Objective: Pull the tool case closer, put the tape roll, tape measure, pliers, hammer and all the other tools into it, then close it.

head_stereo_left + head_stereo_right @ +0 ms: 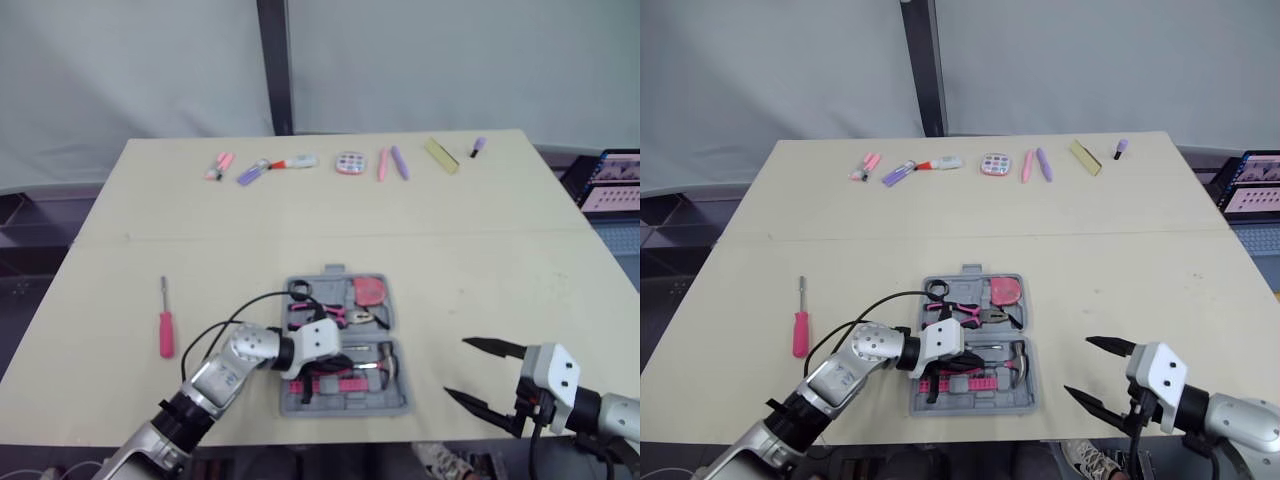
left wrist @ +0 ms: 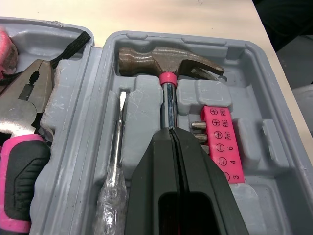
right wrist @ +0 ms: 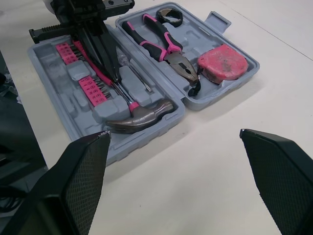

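Observation:
The grey tool case [image 1: 345, 408] lies open near the table's front edge. Its far half holds the black tape roll [image 3: 169, 14], the pink-handled pliers [image 3: 166, 46] and the pink tape measure [image 3: 222, 62]. The hammer [image 2: 161, 61] lies in its slot in the near half, beside a clear-handled screwdriver [image 2: 115, 161] and a pink bit holder [image 2: 221, 142]. My left gripper [image 2: 172, 134] reaches into that half, shut just above the hammer's shaft. To the right of the case, my right gripper [image 1: 457, 368] hovers open over bare table, holding nothing.
A red-handled screwdriver [image 1: 166, 325] lies on the table left of the case. Several small pink and purple items [image 1: 350, 163] line the far edge. A laptop [image 1: 615, 180] stands off the table's right side.

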